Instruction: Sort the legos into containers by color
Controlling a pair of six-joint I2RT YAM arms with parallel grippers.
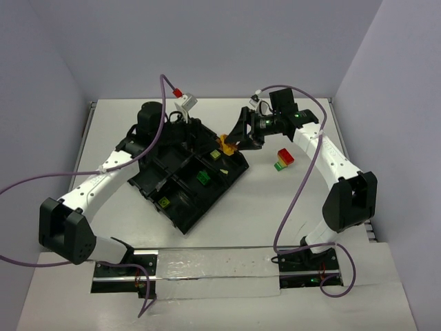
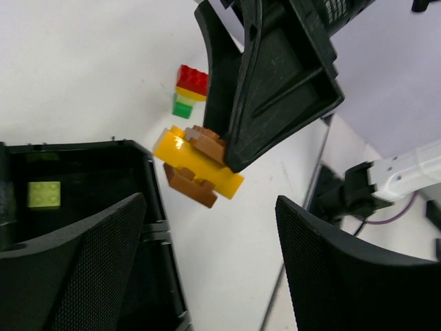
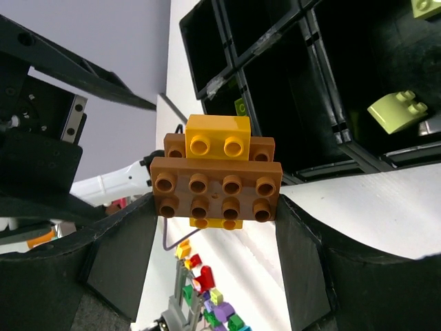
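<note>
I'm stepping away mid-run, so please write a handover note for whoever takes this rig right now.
Left gripper: open, empty, facing the held stack.
Right gripper: shut on the yellow-and-brown stack, at the tray corner.
Done: one green brick and three pale yellow-green bricks lie in the tray.
Left: split and sort the held stack; the red-yellow-green stack sits untouched on the table.

Robotics lab, bare pale walls [image 1: 207, 41], white table [image 1: 248, 207], purple cables [image 1: 163, 96]

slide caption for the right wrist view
Right gripper holds a brown-and-yellow lego stack near the black tray.
</note>
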